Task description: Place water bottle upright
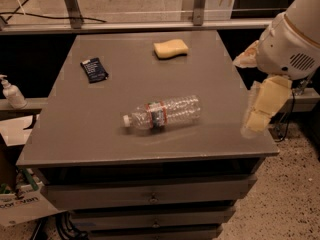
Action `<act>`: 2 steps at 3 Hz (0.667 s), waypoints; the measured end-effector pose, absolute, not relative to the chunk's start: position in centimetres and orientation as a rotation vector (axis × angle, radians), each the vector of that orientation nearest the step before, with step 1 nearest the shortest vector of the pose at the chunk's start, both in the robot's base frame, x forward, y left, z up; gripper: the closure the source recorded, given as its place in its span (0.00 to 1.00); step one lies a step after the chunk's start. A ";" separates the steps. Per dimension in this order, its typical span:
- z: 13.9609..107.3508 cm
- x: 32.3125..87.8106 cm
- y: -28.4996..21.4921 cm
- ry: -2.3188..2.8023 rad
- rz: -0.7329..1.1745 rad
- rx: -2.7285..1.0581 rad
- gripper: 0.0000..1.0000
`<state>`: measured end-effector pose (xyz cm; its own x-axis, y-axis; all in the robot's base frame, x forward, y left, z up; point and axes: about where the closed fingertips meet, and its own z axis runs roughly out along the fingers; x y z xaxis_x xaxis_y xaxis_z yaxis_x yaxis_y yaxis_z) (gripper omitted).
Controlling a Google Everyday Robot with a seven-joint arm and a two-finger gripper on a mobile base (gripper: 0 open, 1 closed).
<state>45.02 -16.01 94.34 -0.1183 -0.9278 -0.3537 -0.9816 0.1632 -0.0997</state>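
Note:
The water bottle [162, 113] lies on its side near the middle of the grey table [100, 139], its white cap pointing left and its red, white and blue label band toward the cap end. My gripper [260, 108] hangs at the right edge of the table, to the right of the bottle and well apart from it, with cream-coloured fingers [265, 101] pointing down. Nothing is in it.
A yellow sponge [171, 48] lies at the back of the table. A dark blue packet [94, 69] lies at the back left. A white pump dispenser bottle [11, 92] stands on a ledge at the far left. Drawers sit below the tabletop.

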 end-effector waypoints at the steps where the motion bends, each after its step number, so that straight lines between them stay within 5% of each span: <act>1: 94.0 44.5 -11.6 2.005 0.346 -1.862 0.00; 2: 94.5 44.5 -7.5 1.901 0.426 -1.875 0.00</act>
